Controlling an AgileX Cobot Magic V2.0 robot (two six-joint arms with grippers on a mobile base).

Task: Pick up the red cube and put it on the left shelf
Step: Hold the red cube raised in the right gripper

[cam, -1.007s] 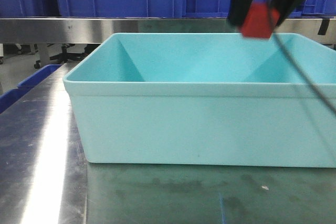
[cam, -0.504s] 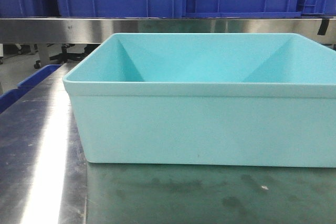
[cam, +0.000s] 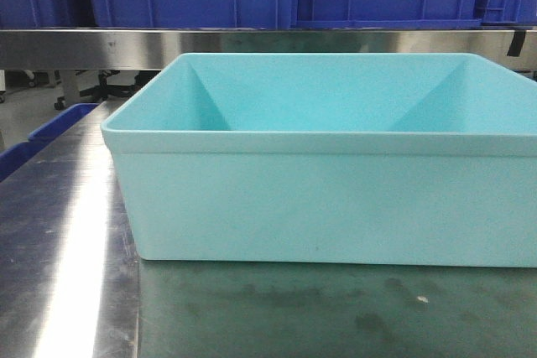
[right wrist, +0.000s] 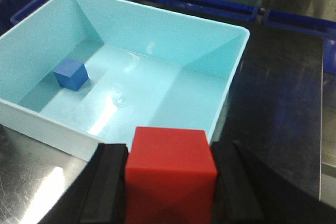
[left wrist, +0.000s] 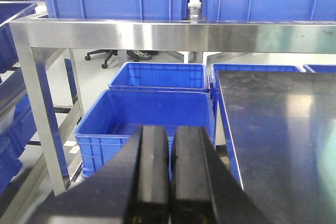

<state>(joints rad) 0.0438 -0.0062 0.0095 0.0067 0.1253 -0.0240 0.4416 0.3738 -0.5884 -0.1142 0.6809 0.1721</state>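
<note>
Shelving, stainless steel [left wrist: 157, 35]: spans the left wrist view with blue crates [left wrist: 152, 116] below; probably the drop-off side. Tub, turquoise [cam: 319, 199]: open-topped, on the steel table [cam: 75, 274]; apparently the source container. Right gripper [right wrist: 169, 192]: fingers clamped on red cube [right wrist: 169, 174], held up clear of the tub for transfer. Left gripper [left wrist: 170, 177]: fingers pressed together, empty, idle. Blue cube [right wrist: 70, 73]: loose on tub floor, not wanted.
</note>
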